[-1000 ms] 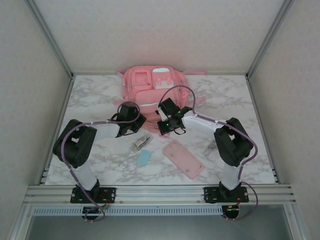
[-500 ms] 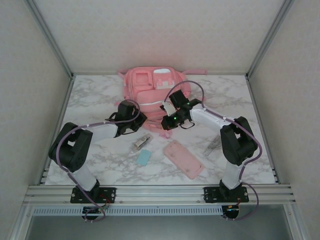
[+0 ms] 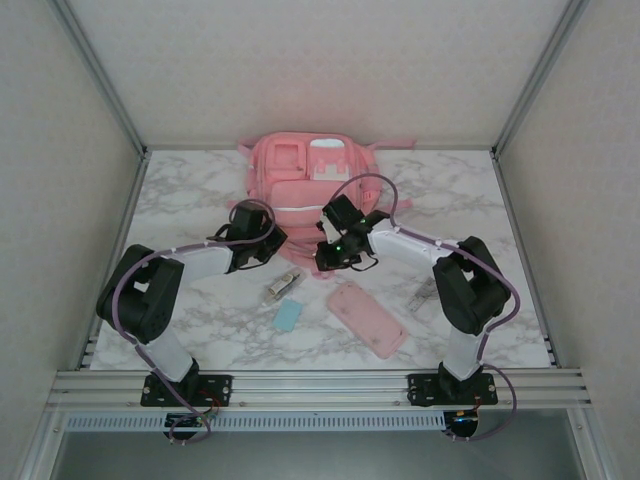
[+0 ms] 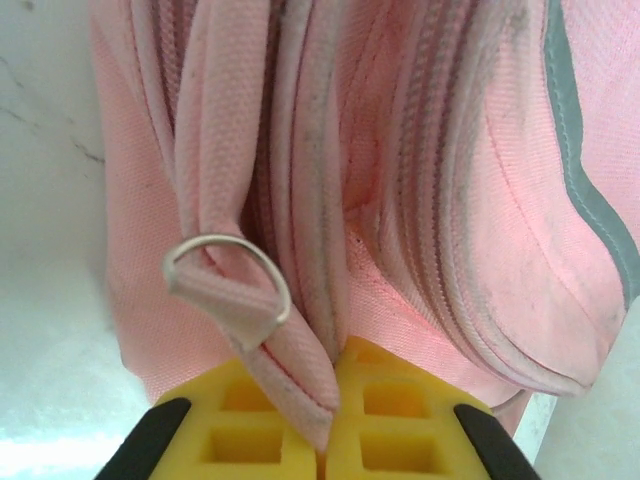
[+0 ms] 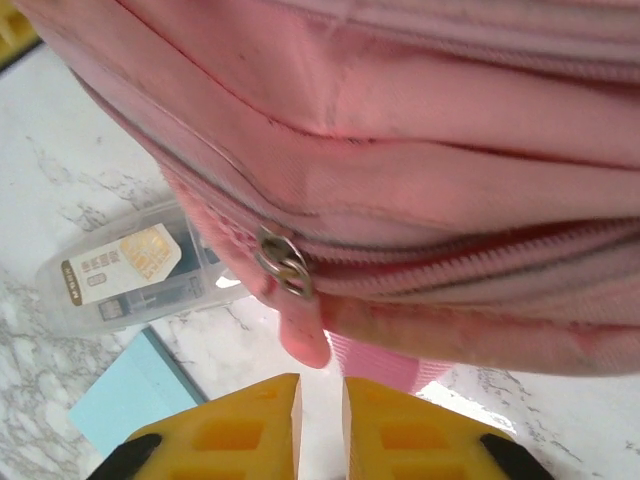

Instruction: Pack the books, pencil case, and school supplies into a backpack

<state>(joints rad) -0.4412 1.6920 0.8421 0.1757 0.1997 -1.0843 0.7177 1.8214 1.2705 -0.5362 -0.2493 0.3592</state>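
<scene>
- Moved since the earlier overhead frame: right gripper (image 3: 326,256), drawn back a little from the pink backpack (image 3: 300,175) toward the near left; left gripper (image 3: 272,228) much as before at the bag's near-left corner.
- Overhead, on the marble table (image 3: 180,200): pink pencil case (image 3: 367,318), light-blue block (image 3: 288,316), clear stubby item (image 3: 283,284) and transparent strip (image 3: 424,294), all outside the bag, near the arms.
- Left wrist: yellow pads (image 4: 250,420) pressed together, clamped on a fold of backpack fabric beside a metal ring (image 4: 225,280).
- Right wrist: yellow fingers (image 5: 240,420) a narrow gap apart, holding nothing; pink zipper pull (image 5: 303,335) hanging just beyond the tips, likely just let go.
- For the task: bag held steady, zip probably being worked open; loose items not yet packed.
</scene>
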